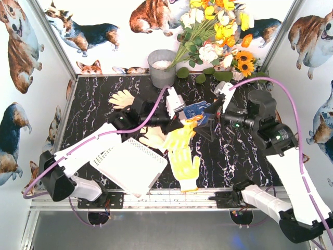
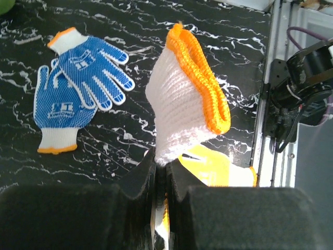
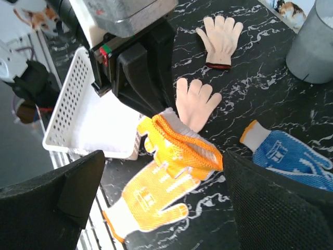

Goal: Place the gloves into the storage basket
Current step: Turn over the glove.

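Seen from overhead, a black marbled bench [image 1: 229, 156] carries scattered work gloves and a white slotted basket [image 1: 135, 166], which sits at the near left edge beside the left arm. No glove can be seen inside it.

The left gripper [image 2: 161, 172] has its jaws pressed together on a yellow dotted glove with a white, orange-edged cuff [image 2: 187, 99]. The glove sticks out from the jaws with its cuff end away from them. It hangs just past the basket's right corner, above a yellow dotted glove [image 3: 151, 198] lying flat on the bench.

The right gripper [image 3: 164, 156] faces the held glove from the other side. Its jaws are spread wide and touch nothing.

Two blue dotted gloves [image 2: 78, 88] lie overlapping on the bench, beyond the held glove and well away from the basket. A cream glove [image 3: 195, 104] lies palm up just to the left of the held one. Another cream glove [image 3: 221, 34] lies farther back, near a grey bucket [image 3: 315, 47] at the back edge.
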{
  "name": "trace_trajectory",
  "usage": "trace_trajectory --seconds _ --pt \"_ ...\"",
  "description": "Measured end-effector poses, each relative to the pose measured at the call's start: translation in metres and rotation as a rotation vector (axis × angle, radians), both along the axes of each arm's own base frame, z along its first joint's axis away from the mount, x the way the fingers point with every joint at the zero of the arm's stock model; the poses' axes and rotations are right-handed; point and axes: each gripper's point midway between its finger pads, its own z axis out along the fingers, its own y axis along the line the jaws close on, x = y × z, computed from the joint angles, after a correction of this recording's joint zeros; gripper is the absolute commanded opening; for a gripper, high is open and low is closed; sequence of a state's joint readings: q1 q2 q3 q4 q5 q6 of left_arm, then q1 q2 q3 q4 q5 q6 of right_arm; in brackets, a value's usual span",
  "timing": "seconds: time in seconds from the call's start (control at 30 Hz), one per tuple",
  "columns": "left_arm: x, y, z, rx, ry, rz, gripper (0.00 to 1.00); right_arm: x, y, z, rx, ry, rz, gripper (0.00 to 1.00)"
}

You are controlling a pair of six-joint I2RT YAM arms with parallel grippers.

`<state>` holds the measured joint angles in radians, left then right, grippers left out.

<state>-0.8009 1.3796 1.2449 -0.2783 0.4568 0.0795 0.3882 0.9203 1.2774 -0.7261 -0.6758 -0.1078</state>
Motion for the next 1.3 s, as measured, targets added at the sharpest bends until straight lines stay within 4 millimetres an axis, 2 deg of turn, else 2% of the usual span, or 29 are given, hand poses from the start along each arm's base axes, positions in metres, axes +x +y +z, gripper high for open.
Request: trace_trajectory --seconds 0.13,0.33,0.63,0.73,0.83,0.9,0.97,1.1,1.13,1.17,1.23,1.3 --pt "-0.001 -0.006 0.014 -0.011 -0.011 -0.042 0.0 -0.002 0.002 0.002 -0.091 -0.048 0.067 1.0" --pt "-0.009 -0.009 0.005 0.006 0.024 -0.091 0.0 -0.015 0.005 -0.022 -0.207 -0.047 0.151 1.0" --pt "-0.025 -0.009 0.001 0.011 0.079 -0.161 0.0 -0.004 0.002 -0.035 -0.266 -0.04 0.113 1.0" --pt "-0.03 -0.009 0.003 0.005 0.09 -0.183 0.0 -0.003 0.005 -0.038 -0.266 -0.023 0.121 0.95" --pt "-0.033 -0.011 0.005 -0.006 0.099 -0.203 0.0 -0.003 0.009 -0.039 -0.248 0.0 0.129 0.8" --pt "-0.035 -0.012 0.007 -0.013 0.104 -0.21 0.0 -0.004 0.012 -0.04 -0.234 0.01 0.138 0.67" --pt "-0.036 -0.013 0.008 -0.021 0.109 -0.218 0.0 -0.005 0.014 -0.042 -0.223 0.032 0.142 0.37" --pt "-0.036 -0.014 0.006 -0.021 0.122 -0.219 0.0 -0.006 0.019 -0.044 -0.198 0.07 0.146 0.0" --pt "-0.036 -0.014 0.006 -0.02 0.123 -0.217 0.03 -0.005 0.02 -0.044 -0.191 0.081 0.142 0.0" --pt "-0.035 -0.014 0.006 -0.02 0.124 -0.211 0.11 -0.005 0.02 -0.044 -0.186 0.089 0.138 0.0" --pt "-0.031 -0.014 0.005 -0.021 0.125 -0.185 0.44 -0.001 0.021 -0.045 -0.175 0.1 0.117 0.0" --pt "-0.026 -0.014 0.002 -0.023 0.127 -0.142 0.7 0.004 0.021 -0.05 -0.174 0.114 0.081 0.0"
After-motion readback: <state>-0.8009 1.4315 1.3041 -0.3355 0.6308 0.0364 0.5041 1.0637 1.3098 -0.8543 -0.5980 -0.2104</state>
